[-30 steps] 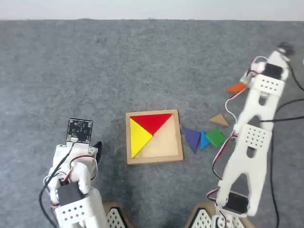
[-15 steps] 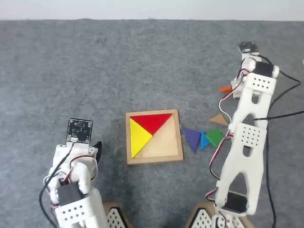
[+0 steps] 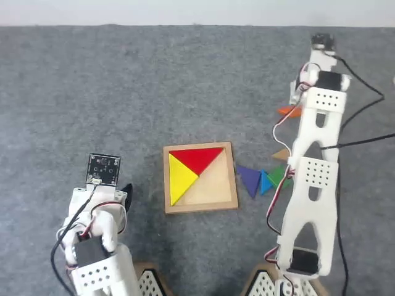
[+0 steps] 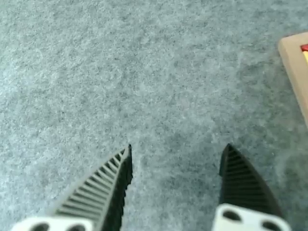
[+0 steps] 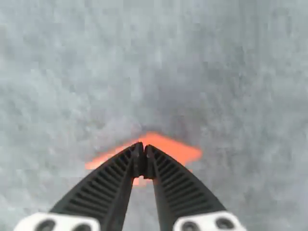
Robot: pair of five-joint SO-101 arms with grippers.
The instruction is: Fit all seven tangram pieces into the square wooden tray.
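The flat orange piece (image 5: 166, 149) is lying beneath the tips of the right fingers (image 5: 118, 180), which are pressing shut, clasping nothing.

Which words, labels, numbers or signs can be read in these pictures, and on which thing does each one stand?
No text can be read anywhere.
Black board on the left arm: pale marks, too small to read.
Wooden tray, red triangle, yellow triangle, orange piece: plain, no print.
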